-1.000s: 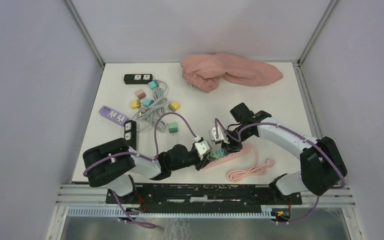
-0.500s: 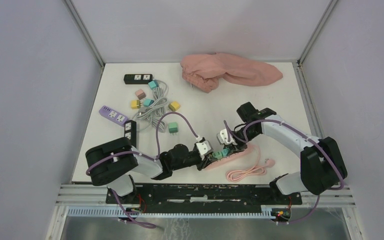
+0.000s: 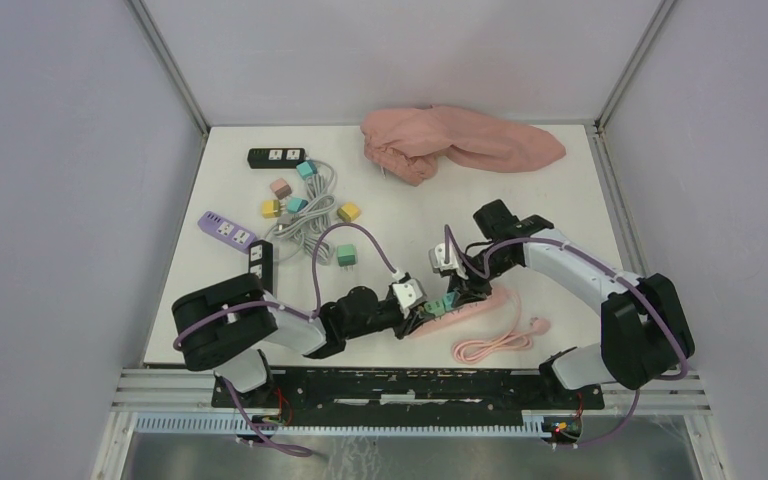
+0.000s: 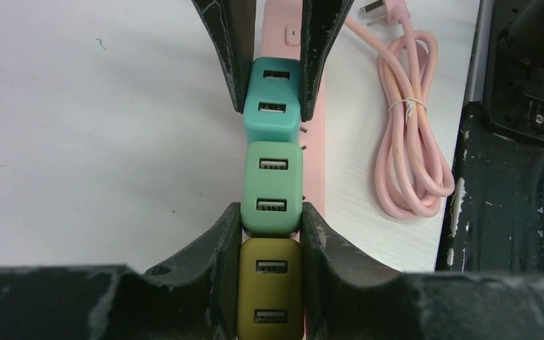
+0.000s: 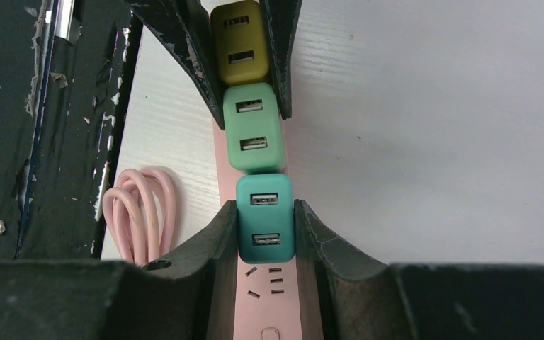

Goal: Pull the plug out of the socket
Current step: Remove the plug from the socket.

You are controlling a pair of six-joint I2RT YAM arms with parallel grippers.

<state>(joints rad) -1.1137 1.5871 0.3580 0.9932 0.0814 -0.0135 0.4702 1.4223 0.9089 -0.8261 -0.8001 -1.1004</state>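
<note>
A pink power strip [image 3: 482,302] lies near the front edge with three USB plugs in a row: yellow [image 4: 270,290], green [image 4: 272,187] and teal [image 4: 273,99]. My left gripper [image 4: 270,212] is shut around the yellow plug, its fingertips reaching the green plug's near end. My right gripper [image 5: 265,212] is shut on the teal plug [image 5: 265,218]. The teal plug sits a little higher than the green one, and a metal prong shows at its side. Bare socket holes [image 5: 263,277] show on the strip just behind the teal plug. In the top view both grippers [image 3: 422,312] [image 3: 457,288] meet over the strip.
The strip's coiled pink cable [image 3: 490,346] lies right of it by the table edge. At the back left are black [image 3: 276,157] and purple [image 3: 225,229] strips, loose coloured plugs and a grey cable [image 3: 305,215]. A pink cloth [image 3: 455,143] lies at the back.
My right wrist has moved only slightly, still shut on the teal plug. The left arm has barely moved.
</note>
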